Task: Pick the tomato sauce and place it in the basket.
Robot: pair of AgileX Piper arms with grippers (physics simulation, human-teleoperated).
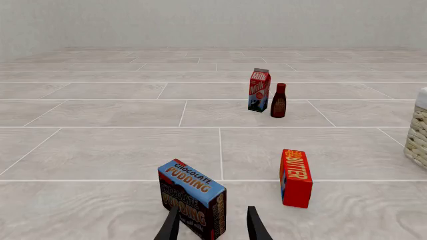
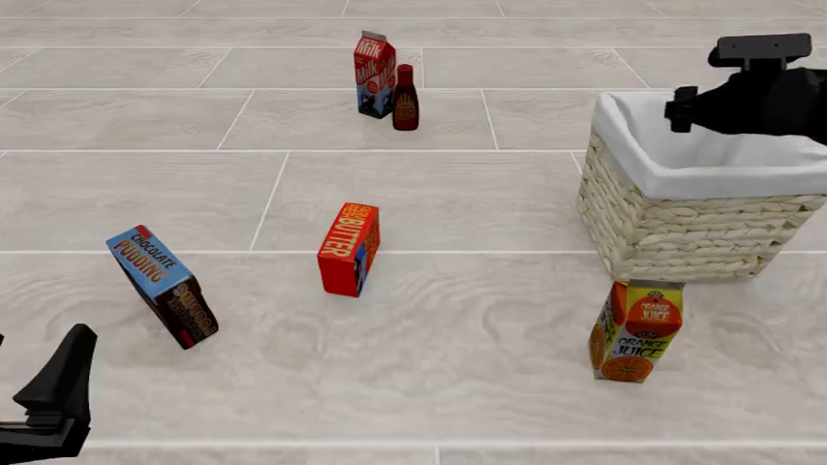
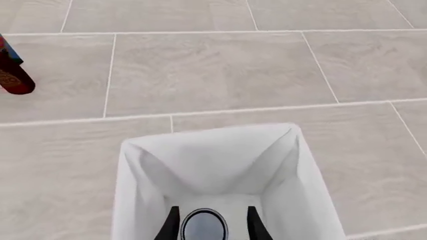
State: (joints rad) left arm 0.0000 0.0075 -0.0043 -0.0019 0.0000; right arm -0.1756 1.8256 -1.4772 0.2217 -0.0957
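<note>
The basket (image 2: pixel 685 218) stands at the right of the front view, pale wicker with a white lining. My right gripper (image 3: pixel 210 225) hangs over its opening, also seen in the front view (image 2: pixel 743 102), with its fingers spread. Between and below the fingers a round can end with a dark rim, the tomato sauce (image 3: pixel 203 226), shows inside the lined basket (image 3: pixel 213 155). The fingers do not appear to touch it. The can is hidden in the front view. My left gripper (image 1: pixel 212 227) is open and empty, low at the near left (image 2: pixel 58 387).
A chocolate pudding box (image 2: pixel 162 286) leans just ahead of the left gripper. A red butter box (image 2: pixel 349 249) stands mid-floor. A milk carton (image 2: pixel 374 73) and a dark bottle (image 2: pixel 405 99) stand at the back. An orange juice carton (image 2: pixel 636 331) stands in front of the basket.
</note>
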